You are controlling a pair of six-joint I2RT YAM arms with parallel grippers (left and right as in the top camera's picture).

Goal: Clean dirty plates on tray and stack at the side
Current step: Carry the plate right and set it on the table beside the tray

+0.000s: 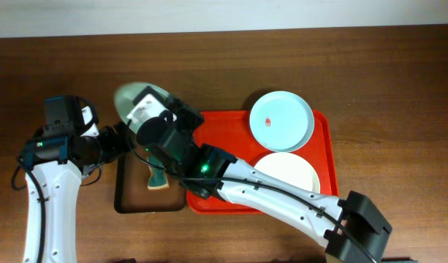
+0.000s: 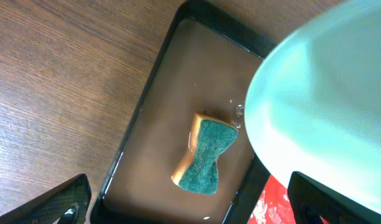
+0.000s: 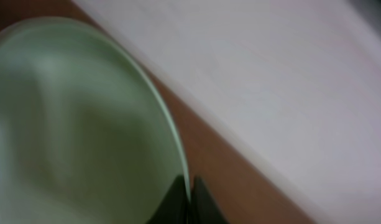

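My right gripper [image 3: 189, 202] is shut on the rim of a pale mint plate [image 3: 72, 124]. It holds the plate tilted in the air, left of the red tray [image 1: 231, 124] and above the far end of the black tray [image 1: 128, 199]. The held plate [image 1: 132, 98] fills the upper right of the left wrist view [image 2: 327, 93]. Two more plates lie on the red tray: a far one [image 1: 289, 109] with a small red smear, and a near one [image 1: 286, 172]. My left gripper [image 2: 193, 208] is open and empty above the black tray [image 2: 159, 112].
A green and yellow sponge [image 2: 206, 155] lies in the wet black tray, also seen from overhead [image 1: 158, 179]. A corner of the red tray [image 2: 274, 199] shows beside it. Brown wooden table [image 1: 399, 73] all round; a pale wall behind.
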